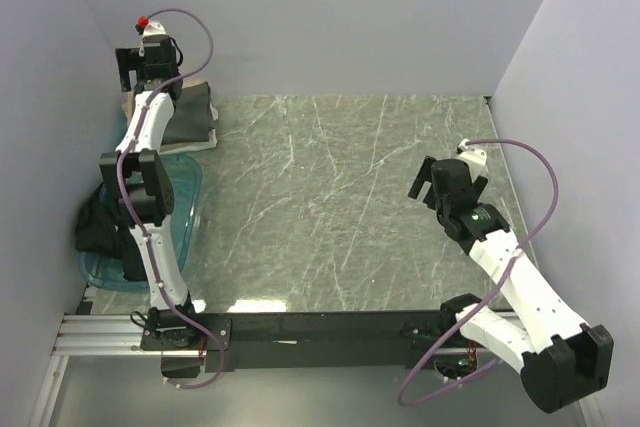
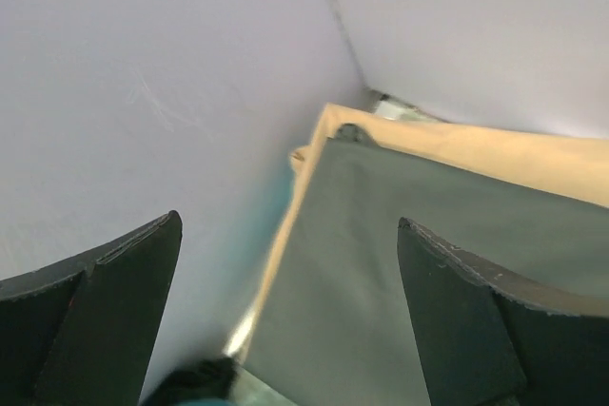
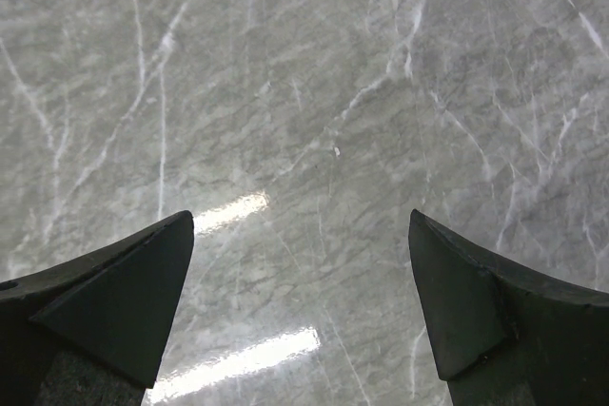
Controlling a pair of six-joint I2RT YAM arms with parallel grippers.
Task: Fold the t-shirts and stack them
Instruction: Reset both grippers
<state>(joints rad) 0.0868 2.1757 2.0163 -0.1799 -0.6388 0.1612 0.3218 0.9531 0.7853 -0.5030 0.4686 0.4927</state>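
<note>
Nearest, along the 6 o'clock edge of the top view, runs the rail (image 1: pixel 320 327) that carries both arm bases. Just beyond it, at 8 to 9 o'clock, the tub (image 1: pixel 188 209) sits against the left wall with black shirts (image 1: pixel 98 229) bunched inside. The left arm's links cross over it, so I cannot tell how many shirts there are.

At 3 o'clock the right gripper (image 3: pixel 300 218) hangs over bare surface (image 1: pixel 330 187). It is open, has nothing between its fingers, and is well apart from any cloth.

Farthest, in the 10 to 11 o'clock corner, the left gripper (image 2: pixel 290 222) hovers above the stack, spread wide and empty. Below it the grey shirt (image 2: pixel 352 254) lies folded flat on the tan shirt (image 2: pixel 495 154). The tan edges show past the grey along two sides, and the pile sits close to both walls.

With two shirts stacked, the black ones look like the work left. From the left gripper the tub lies back toward 6 o'clock, along its own arm. The right gripper would have to cross the whole surface toward 9 o'clock to reach it, so the left arm is much the nearer. The tub's long axis runs near to far. The black clump shows no clear axis of its own, so a pick would probably come from above.
</note>
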